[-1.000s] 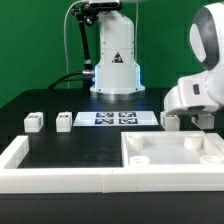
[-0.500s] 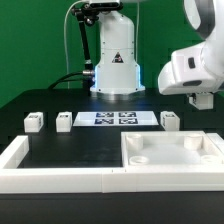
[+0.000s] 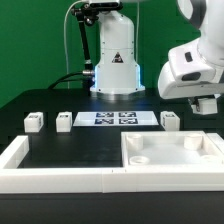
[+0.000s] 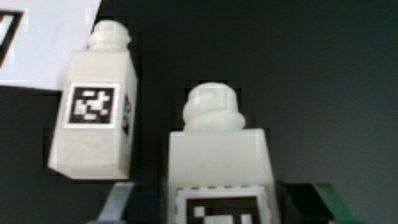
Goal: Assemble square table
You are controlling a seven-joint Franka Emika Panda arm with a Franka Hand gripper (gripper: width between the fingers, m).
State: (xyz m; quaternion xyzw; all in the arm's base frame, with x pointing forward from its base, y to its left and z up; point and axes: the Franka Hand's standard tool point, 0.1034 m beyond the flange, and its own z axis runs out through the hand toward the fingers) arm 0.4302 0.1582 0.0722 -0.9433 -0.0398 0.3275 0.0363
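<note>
The white square slab [image 3: 170,155] lies at the front on the exterior view's right, with raised round posts in its corners. Three small white legs lie on the black table: two on the exterior view's left [image 3: 33,121] [image 3: 64,121] and one [image 3: 170,120] by the marker board's end. My gripper [image 3: 207,104] hangs above the table on the exterior view's right. In the wrist view my gripper [image 4: 226,205] is shut on a fourth tagged leg [image 4: 217,150], which lies lengthwise between the fingers [image 4: 125,205]. The leg by the marker board also shows there [image 4: 98,100].
The marker board [image 3: 118,119] lies mid-table, and its corner shows in the wrist view [image 4: 22,45]. A long white rail [image 3: 55,172] borders the front. The robot base [image 3: 116,60] stands at the back.
My gripper has risen from table level beside the right-hand leg to well above it. That leg, half hidden before, is now in full view.
</note>
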